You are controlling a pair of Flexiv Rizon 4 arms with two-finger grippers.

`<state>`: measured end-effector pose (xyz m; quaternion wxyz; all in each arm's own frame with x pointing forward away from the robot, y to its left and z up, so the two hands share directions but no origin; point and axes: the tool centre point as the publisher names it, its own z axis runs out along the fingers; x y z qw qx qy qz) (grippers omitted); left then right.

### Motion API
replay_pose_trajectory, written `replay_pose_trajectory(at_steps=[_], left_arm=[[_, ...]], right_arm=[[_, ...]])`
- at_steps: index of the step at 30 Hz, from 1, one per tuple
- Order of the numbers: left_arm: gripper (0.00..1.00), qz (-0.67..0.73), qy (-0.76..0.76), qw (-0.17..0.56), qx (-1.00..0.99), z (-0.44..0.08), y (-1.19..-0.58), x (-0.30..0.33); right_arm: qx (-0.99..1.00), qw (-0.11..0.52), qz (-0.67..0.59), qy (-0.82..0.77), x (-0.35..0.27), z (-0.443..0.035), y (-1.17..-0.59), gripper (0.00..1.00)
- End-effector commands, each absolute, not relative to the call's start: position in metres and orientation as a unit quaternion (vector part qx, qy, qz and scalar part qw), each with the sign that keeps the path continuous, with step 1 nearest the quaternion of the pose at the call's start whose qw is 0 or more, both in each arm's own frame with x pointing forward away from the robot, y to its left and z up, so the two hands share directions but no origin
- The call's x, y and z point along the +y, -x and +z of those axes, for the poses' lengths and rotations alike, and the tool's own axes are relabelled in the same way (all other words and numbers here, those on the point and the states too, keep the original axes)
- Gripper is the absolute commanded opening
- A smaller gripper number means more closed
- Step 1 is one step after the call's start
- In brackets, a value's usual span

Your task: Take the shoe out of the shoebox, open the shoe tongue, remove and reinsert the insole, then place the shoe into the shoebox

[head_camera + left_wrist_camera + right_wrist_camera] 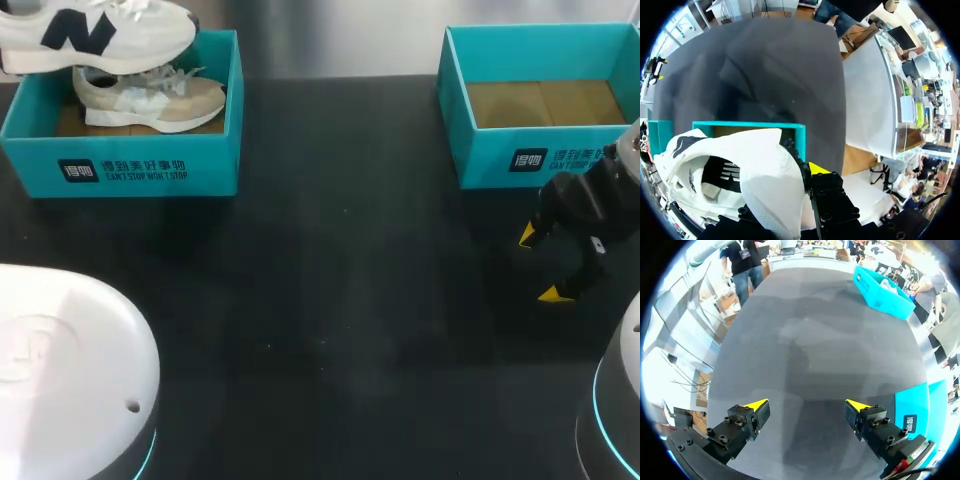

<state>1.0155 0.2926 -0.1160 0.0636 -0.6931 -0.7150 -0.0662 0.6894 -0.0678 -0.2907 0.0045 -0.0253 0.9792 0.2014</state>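
A white sneaker point(100, 35) with a navy side logo hangs at the upper left of the head view, above the back rim of the upper-left teal cardboard shoebox point(120, 165). It overlaps the top of a beige suede sneaker point(150, 100) that lies on its sole inside that box.

In the left wrist view the left gripper point(807, 180) is clenched on the white sneaker point(740, 170). 1 yellow fingertip point(818, 168) presses the outside of the heel, and the other is hidden behind the shoe's wall. The box's teal rim point(755, 127) shows just beyond the shoe (the shoe's body blocks most of the box's inside from this camera).

At the upper right of the head view stands the upper-right teal cardboard shoebox point(480, 160), its brown cardboard floor in plain sight. Just below it, at the right edge, the right gripper point(541, 265) hovers over the matte black table point(320, 300). Its 2 yellow tips are spread wide and nothing is between them.

The right wrist view shows the same released right gripper point(808, 405) above bare tabletop. 1 teal box wall point(912, 405) sits close beside 1 finger, and the other box point(885, 287) is far ahead across the table.

The white domed left arm base point(60, 360) fills the lower left corner of the head view, and the grey right arm base point(620, 400) fills the lower right.
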Motion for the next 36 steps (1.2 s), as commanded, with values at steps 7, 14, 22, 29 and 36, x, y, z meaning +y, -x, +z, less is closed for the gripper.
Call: replay_pose_trajectory(at_steps=[7, 14, 22, 29, 36], left_arm=[[0.00, -0.119, 0.701, 0.038, -0.703, -0.099, -0.898, 0.257], [0.00, -0.109, 0.698, 0.039, -0.707, -0.104, -0.841, 0.222], [0.00, -0.108, 0.701, 0.045, -0.704, -0.110, -0.790, 0.175], [0.00, -0.103, 0.718, 0.050, -0.687, -0.125, -0.752, 0.135], [0.00, -0.085, 0.740, 0.050, -0.666, -0.149, -0.720, 0.097]], right_arm=[[0.980, 0.004, 0.200, 0.025, -0.067, -0.291, -0.689, 1.00], [0.980, 0.004, 0.200, 0.025, -0.067, -0.291, -0.689, 1.00], [0.980, 0.004, 0.200, 0.025, -0.067, -0.291, -0.689, 1.00], [0.980, 0.004, 0.200, 0.025, -0.067, -0.291, -0.689, 1.00], [0.980, 0.004, 0.200, 0.025, -0.067, -0.291, -0.689, 1.00]])
